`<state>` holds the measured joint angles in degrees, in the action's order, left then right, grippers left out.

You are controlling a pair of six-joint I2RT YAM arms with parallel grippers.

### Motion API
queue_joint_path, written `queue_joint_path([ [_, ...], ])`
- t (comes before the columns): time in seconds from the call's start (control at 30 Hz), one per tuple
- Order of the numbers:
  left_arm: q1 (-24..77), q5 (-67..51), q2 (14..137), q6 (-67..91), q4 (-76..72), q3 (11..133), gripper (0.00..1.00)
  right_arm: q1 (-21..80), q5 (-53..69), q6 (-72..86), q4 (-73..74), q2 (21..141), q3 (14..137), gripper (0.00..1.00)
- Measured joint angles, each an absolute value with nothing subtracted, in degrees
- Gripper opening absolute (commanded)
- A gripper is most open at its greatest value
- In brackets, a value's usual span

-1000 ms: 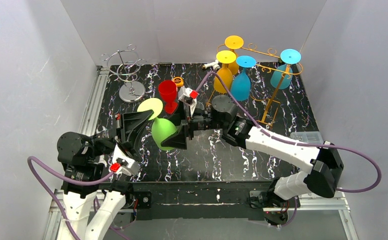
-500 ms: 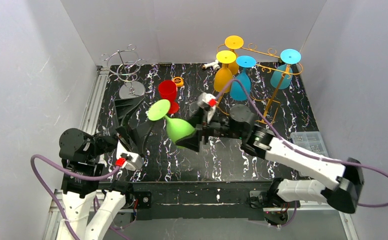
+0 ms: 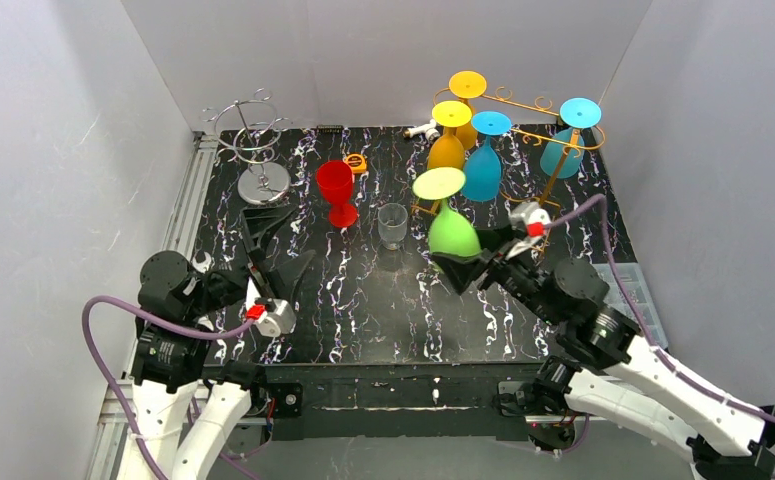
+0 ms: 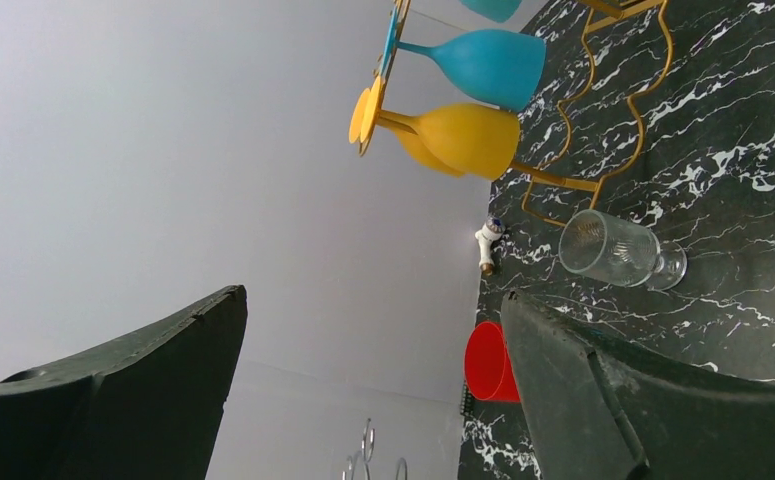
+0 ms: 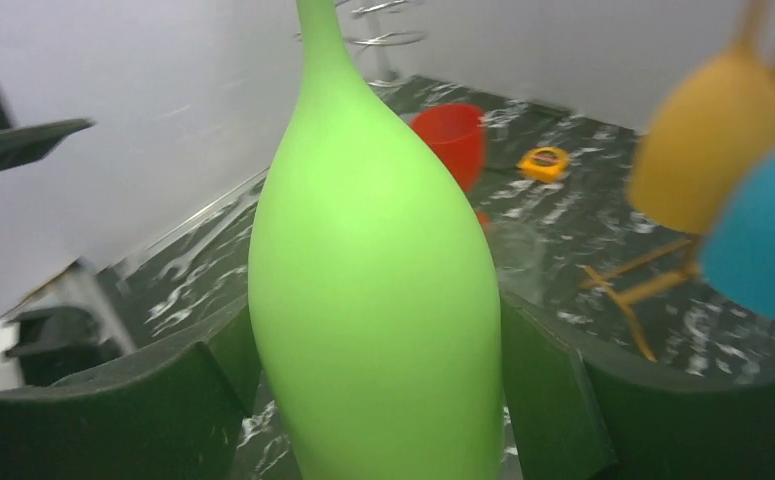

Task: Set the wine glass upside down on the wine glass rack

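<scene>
Ops: status on the glass?

Arm: My right gripper (image 3: 468, 268) is clamped on the green wine glass (image 3: 453, 235), one finger on each side of the bowl. The glass is inverted and roughly upright: bowl down, stem up, foot on top.

Ops: On the rack?

Arm: No. It hangs above the table (image 3: 403, 300), just in front of the gold rack (image 3: 543, 205), toward its left end. In the top view the foot sits close to the nearer of the yellow glasses (image 3: 447, 150). I can't tell the gap in depth.

Ops: What's on that rack?

Arm: Two yellow glasses, a blue glass (image 3: 481, 170) and a teal glass (image 3: 561, 150). All hang bowl down.

Ops: Left side?

Arm: My left gripper (image 3: 281, 243) has its fingers spread wide and holds nothing. It sits over the left part of the table, well apart from the green wine glass. Its wrist view looks out between the fingers toward the gold rack.

Ops: Other items?

Arm: The red goblet (image 3: 335, 185) and clear glass (image 3: 392, 225) stand upright mid-table, near each other but not touching. A tape measure (image 3: 356, 162) lies just behind the goblet. The silver rack (image 3: 258, 135) stands at the back-left corner.
</scene>
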<state>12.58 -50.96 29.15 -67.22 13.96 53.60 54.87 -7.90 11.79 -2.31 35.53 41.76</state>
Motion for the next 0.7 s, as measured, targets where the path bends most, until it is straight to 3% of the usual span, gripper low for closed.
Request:
queue_joint_path([
  [0.23, 12.58, -49.34, 31.22, -64.03, 10.39, 52.97, 0.98, 54.76, -24.73, 11.33, 6.02, 24.93, 39.53, 0.27],
  [0.7, 12.58, -48.64, 36.05, -60.58, 0.84, 48.01, 0.98, 54.76, -46.59, 10.33, 12.64, 25.78, 36.01, 0.26],
])
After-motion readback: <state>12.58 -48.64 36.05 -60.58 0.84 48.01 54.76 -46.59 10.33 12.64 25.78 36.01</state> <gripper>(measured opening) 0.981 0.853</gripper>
